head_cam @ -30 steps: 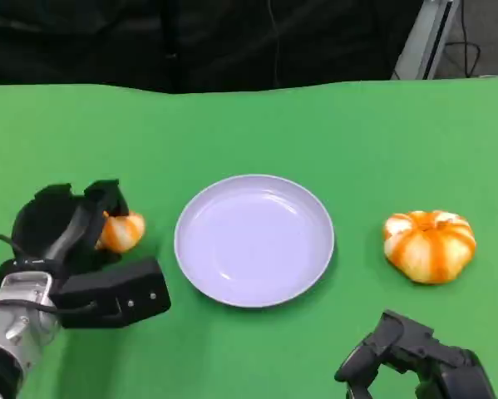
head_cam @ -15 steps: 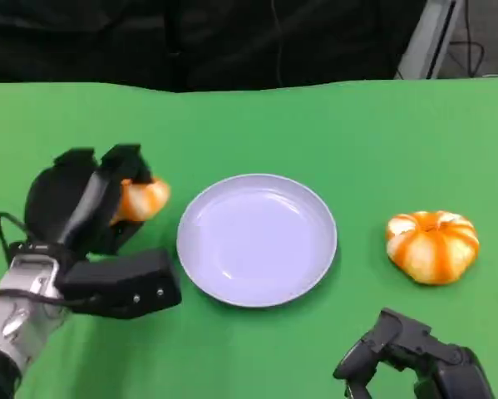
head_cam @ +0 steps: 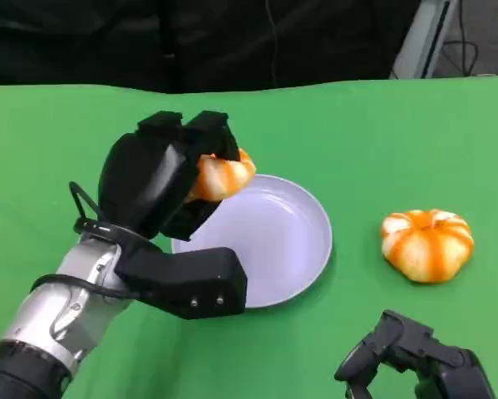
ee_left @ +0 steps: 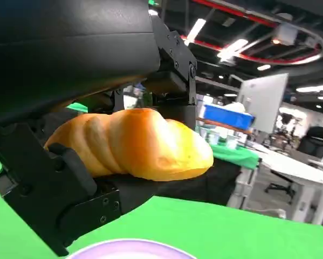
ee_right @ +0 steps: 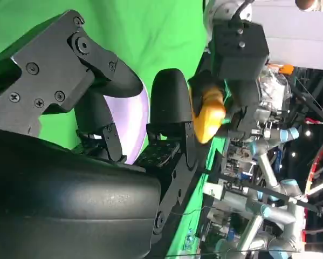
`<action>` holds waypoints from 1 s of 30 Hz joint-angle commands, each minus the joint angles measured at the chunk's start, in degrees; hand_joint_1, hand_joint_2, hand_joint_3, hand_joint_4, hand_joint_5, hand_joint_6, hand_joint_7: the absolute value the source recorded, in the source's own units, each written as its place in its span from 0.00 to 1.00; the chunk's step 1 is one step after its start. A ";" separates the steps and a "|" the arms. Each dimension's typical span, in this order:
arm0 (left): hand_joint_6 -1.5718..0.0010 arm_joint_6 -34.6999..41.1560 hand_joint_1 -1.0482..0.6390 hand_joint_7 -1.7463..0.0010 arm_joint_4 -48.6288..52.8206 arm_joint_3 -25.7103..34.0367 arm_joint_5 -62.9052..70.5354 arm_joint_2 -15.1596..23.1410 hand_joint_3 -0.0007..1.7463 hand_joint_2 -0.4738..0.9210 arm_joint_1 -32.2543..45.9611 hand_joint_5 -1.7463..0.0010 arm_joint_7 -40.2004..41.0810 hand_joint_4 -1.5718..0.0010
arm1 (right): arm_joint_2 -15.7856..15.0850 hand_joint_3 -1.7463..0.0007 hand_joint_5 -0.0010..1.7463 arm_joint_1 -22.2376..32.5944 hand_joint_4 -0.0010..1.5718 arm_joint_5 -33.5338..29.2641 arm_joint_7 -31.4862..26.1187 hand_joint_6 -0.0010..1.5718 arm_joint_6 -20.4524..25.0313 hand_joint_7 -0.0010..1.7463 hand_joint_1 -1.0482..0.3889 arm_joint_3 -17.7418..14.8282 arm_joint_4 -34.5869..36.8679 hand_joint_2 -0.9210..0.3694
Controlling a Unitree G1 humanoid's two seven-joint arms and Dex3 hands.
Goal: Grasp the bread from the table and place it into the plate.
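Observation:
My left hand [head_cam: 161, 179] grips a golden twisted bread roll [head_cam: 222, 175] and holds it in the air over the left rim of the lilac plate [head_cam: 298, 237]. The left wrist view shows the bread [ee_left: 137, 143] clamped between the black fingers [ee_left: 48, 178], with the plate's rim [ee_left: 131, 249] just below. In the right wrist view the bread [ee_right: 207, 116] and the left hand [ee_right: 234, 54] appear beyond the plate [ee_right: 137, 121]. My right hand [head_cam: 415, 362] rests low at the near right of the table, fingers curled, holding nothing.
An orange-and-white striped pumpkin-shaped object [head_cam: 427, 243] lies on the green table [head_cam: 357, 133] to the right of the plate. The table's far edge meets a dark backdrop.
My left hand has lifted the bread off the table and carried it up and to the right, from beside the plate to above its left rim. The right hand stayed put.

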 commanded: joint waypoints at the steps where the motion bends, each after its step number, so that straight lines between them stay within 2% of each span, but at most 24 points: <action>1: 0.53 0.58 0.52 0.00 1.77 -1.15 0.90 -1.59 0.81 0.54 -0.73 0.00 -2.06 0.39 | -0.22 0.28 0.93 0.50 0.44 0.24 -0.15 0.48 -0.28 0.77 0.64 -0.27 -0.52 0.44; 4: 0.53 0.46 0.52 0.03 7.51 -4.42 1.66 -5.85 0.76 0.56 -3.85 0.00 -3.87 0.41 | -0.06 0.28 0.92 0.65 0.44 -0.11 -0.32 0.48 -0.18 0.77 0.65 -0.09 -0.79 0.44; 11: 0.53 1.42 0.51 0.02 14.93 -5.73 1.86 -9.25 0.70 0.59 -7.38 0.00 -5.53 0.42 | 0.18 0.28 0.92 0.87 0.44 -0.03 -0.27 0.48 0.48 0.76 0.65 0.26 -1.27 0.43; 12: 0.52 2.05 0.50 0.19 15.50 -5.75 1.47 -9.63 0.63 0.64 -7.75 0.00 -6.89 0.45 | 0.19 0.28 0.92 0.93 0.44 0.01 -0.25 0.48 0.50 0.76 0.65 0.30 -1.27 0.43; 13: 0.51 2.51 0.50 0.25 15.86 -5.76 1.19 -9.89 0.61 0.66 -8.00 0.00 -7.86 0.46 | 0.20 0.28 0.92 0.97 0.44 0.04 -0.24 0.48 0.51 0.76 0.65 0.33 -1.26 0.43; 15: 0.50 4.98 0.50 0.31 15.49 -6.27 1.28 -9.98 0.58 0.68 -8.48 0.00 -11.95 0.47 | 0.22 0.29 0.92 0.97 0.44 -0.09 -0.31 0.48 0.50 0.76 0.65 0.33 -1.28 0.43; 16: 0.63 6.70 0.47 0.58 15.06 -6.69 1.50 -9.90 0.37 0.82 -8.74 0.29 -14.92 0.58 | 0.21 0.29 0.92 0.95 0.44 -0.38 -0.44 0.48 0.41 0.76 0.65 0.29 -1.26 0.42; 17: 0.66 8.02 0.46 0.75 14.59 -6.96 1.66 -9.85 0.23 0.90 -8.85 0.46 -17.11 0.60 | 0.21 0.29 0.92 0.94 0.44 -0.59 -0.53 0.48 0.34 0.76 0.65 0.26 -1.25 0.42; 18: 0.67 9.78 0.45 0.83 14.56 -7.71 2.76 -9.66 0.16 0.95 -8.94 0.55 -18.47 0.61 | 0.21 0.29 0.92 0.88 0.44 -0.60 -0.57 0.48 0.09 0.76 0.65 0.23 -1.10 0.42; 19: 0.80 11.27 0.35 0.91 14.34 -8.23 3.64 -9.55 0.12 0.98 -8.89 0.70 -19.38 0.82 | 0.20 0.29 0.92 0.82 0.44 -0.59 -0.56 0.49 -0.05 0.76 0.66 0.21 -1.01 0.43; 20: 0.86 12.62 0.31 0.94 13.91 -8.60 4.28 -9.44 0.12 0.99 -8.77 0.77 -20.28 0.91 | 0.19 0.28 0.92 0.79 0.44 -0.65 -0.57 0.49 -0.08 0.76 0.66 0.20 -0.99 0.42; 21: 0.91 13.58 0.28 0.96 13.48 -8.83 4.65 -9.38 0.13 1.00 -8.65 0.83 -20.94 0.96 | 0.19 0.28 0.92 0.77 0.44 -0.70 -0.58 0.49 -0.08 0.76 0.66 0.19 -1.00 0.43; 24: 0.98 16.29 0.18 0.99 11.90 -9.11 5.19 -9.05 0.17 1.00 -7.94 0.97 -22.69 1.00 | 0.18 0.28 0.92 0.69 0.44 -0.68 -0.58 0.49 -0.19 0.76 0.66 0.12 -0.86 0.43; 30: 1.00 19.06 0.09 1.00 9.63 -9.10 5.27 -8.38 0.22 1.00 -7.37 1.00 -25.51 1.00 | 0.02 0.28 0.92 0.55 0.44 -0.31 -0.34 0.49 -0.06 0.76 0.66 -0.03 -0.68 0.43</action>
